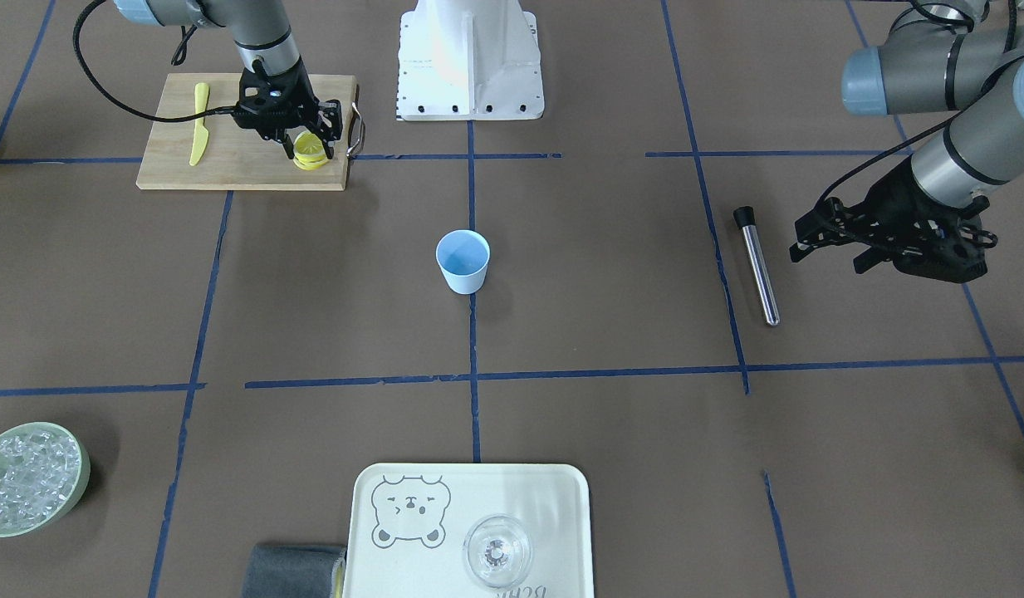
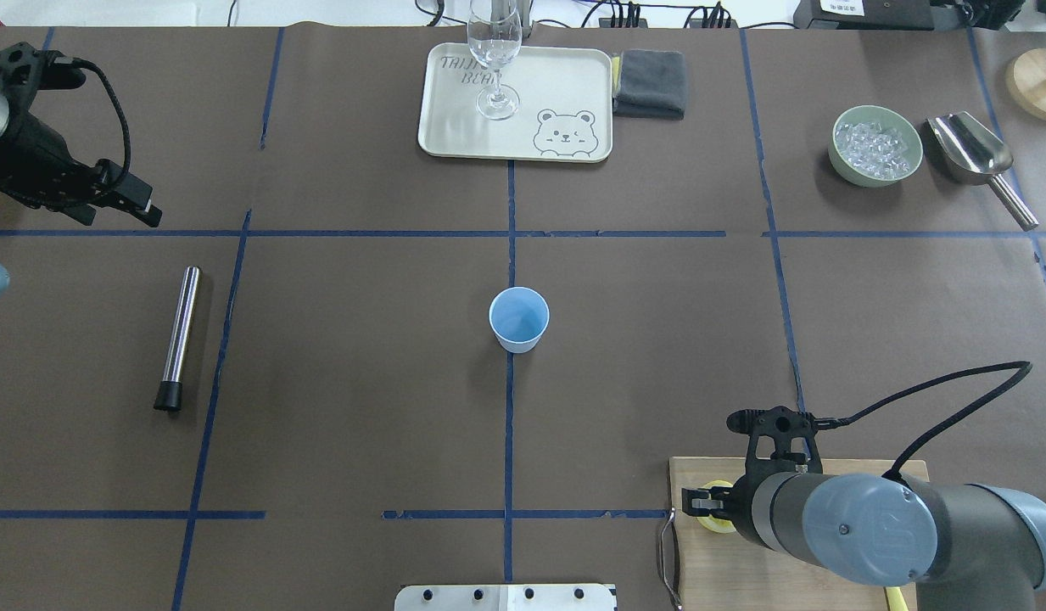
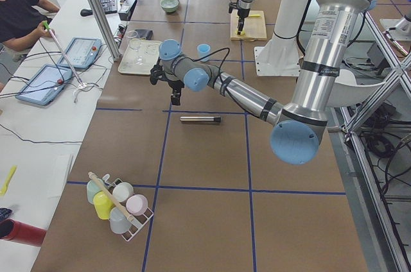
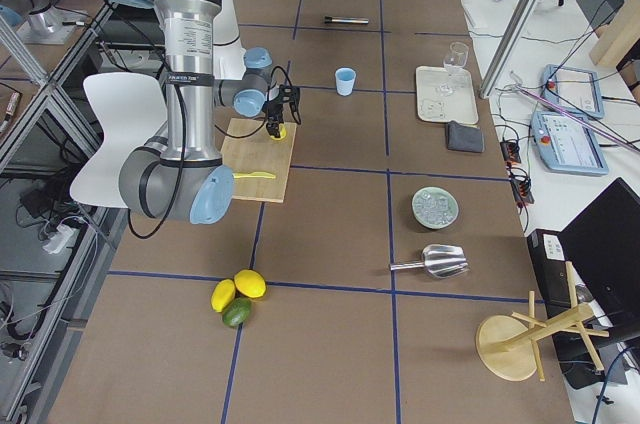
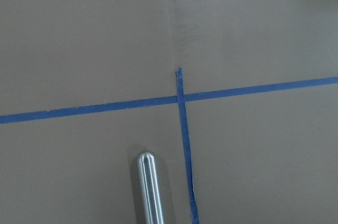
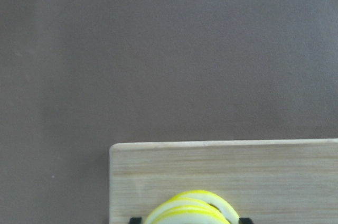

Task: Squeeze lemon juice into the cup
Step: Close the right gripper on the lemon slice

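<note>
Right end effector (image 1: 311, 149) is down on the wooden cutting board (image 1: 246, 170), at the board's corner nearest the cup. Its fingers are narrowed onto the lemon slice (image 6: 190, 208). In the wrist view, dark tips meet both edges of the rind. A second slice seems stacked with it, and which one is pinched is unclear.

Light-blue cup (image 1: 463, 281) stands upright at mid-surface, well apart from the board. Yellow knife (image 1: 198, 124) lies on the board's far side from the lemon.

Left end effector (image 1: 829, 252) hangs wide, holding nothing, near the steel rod (image 1: 757, 266).

Judgement for the lift:
- Raise straight up first, so the partner slice drops free.
- Carry level and centre over the cup mouth.
- Only then tighten, since the rind is thin and an early hard pinch may fold it or squirt it out sideways.
</note>
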You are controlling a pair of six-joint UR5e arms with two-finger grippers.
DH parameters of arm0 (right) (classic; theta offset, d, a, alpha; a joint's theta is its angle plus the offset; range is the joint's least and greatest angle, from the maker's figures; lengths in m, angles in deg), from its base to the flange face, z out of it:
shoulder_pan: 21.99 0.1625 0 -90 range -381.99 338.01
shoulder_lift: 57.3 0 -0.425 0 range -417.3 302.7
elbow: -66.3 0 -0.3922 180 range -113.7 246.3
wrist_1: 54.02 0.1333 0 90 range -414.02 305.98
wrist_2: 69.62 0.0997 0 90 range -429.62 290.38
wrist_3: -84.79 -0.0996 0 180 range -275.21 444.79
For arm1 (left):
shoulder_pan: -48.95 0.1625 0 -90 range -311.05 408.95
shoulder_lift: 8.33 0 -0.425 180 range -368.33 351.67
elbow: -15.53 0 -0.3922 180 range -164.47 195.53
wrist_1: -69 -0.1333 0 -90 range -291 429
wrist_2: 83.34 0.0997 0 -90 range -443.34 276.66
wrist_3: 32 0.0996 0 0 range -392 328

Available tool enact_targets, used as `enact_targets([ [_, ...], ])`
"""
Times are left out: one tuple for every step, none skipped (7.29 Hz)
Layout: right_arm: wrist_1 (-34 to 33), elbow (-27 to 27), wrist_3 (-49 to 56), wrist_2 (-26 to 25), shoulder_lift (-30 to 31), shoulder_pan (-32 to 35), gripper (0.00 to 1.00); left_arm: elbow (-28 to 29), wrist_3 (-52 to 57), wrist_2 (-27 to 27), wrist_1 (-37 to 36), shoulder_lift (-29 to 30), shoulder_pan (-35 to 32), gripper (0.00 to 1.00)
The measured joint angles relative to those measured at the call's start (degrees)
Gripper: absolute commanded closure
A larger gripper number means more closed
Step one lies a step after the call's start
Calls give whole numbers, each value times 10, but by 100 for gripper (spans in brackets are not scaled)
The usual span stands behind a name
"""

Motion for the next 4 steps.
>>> enact_targets([
  [0,-2,0,0,0,0,34,-1,0,0,0,0,0,0],
  [0,-8,0,1,1,1,34,-1,-1,0,0,0,0,0],
  [-1,-18,0,2,2,2,34,-2,-6,0,0,0,0,0],
  [-1,-25,0,3,5,4,34,-3,-10,0,0,0,0,0],
])
